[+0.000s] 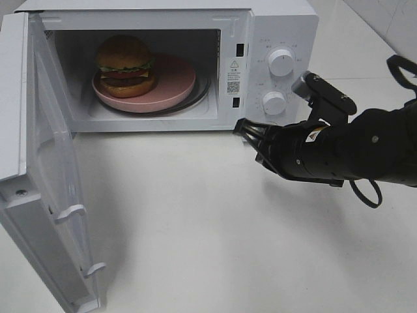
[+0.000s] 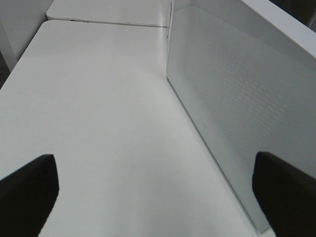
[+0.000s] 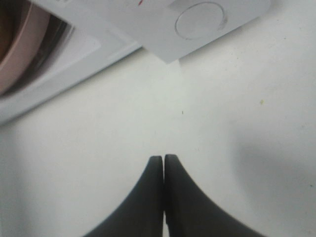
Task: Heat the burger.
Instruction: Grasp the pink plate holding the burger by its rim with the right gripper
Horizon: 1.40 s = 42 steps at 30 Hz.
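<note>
Burger (image 1: 126, 65) sits on the pink plate (image 1: 176, 81) inside the open microwave (image 1: 280, 26), ahead of my right gripper (image 1: 241, 126), which is pinched shut on nothing — yet the swung-out door (image 2: 237, 98) stands just beside my left gripper (image 2: 154, 170), spread wide and empty, so I judge that arm nearer for closing.

Burger (image 1: 125, 65): tall, round, glossy golden-brown bun top & btm, w/ green lettuce frill, red tomato, yellow cheese, dark patty; intact, upright, sitting on left part of pink plate (image 1: 174, 81) inside open white microwave (image 1: 280, 26), left of cavity ctr.
</note>
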{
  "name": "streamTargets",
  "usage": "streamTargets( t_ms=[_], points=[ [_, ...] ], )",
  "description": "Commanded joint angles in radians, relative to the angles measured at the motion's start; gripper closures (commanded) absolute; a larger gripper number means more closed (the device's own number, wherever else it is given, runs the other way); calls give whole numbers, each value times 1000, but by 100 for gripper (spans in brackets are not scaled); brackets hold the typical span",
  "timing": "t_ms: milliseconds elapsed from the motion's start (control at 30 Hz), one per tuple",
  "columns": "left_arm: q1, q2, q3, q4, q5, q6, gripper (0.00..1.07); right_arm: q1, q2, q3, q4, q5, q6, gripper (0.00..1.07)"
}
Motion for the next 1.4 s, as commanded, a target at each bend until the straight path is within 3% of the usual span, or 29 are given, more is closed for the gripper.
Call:
streamTargets(
  t_ms=[33, 200, 300, 367, 400, 567, 1033, 1233, 1400],
  points=[
    [4, -15, 3, -2, 2, -1, 7, -7, -39, -11, -14, 126, -178, 106],
    [4, -15, 3, -2, 2, -1, 7, -7, -68, -89, -52, 411, -451, 105],
    [4, -15, 3, -2, 2, -1, 7, -7, -68, -102, -72, 449, -476, 105],
    [4, -15, 3, -2, 2, -1, 7, -7, -68, -163, -186, 609, -545, 105],
    [4, -15, 3, -2, 2, -1, 7, -7, -68, -163, -186, 609, -545, 105],
    [4, -15, 3, -2, 2, -1, 7, -7, -68, -245, -442, 816, -764, 105],
    [4, -15, 3, -2, 2, -1, 7, -7, -68, -276, -605, 848, -1416, 100],
    [4, -15, 3, -2, 2, -1, 7, -6, -68, -278, -605, 849, -1579, 96],
    [4, -15, 3, -2, 2, -1, 7, -5, -68, -315, -629, 849, -1678, 86]
  ],
)
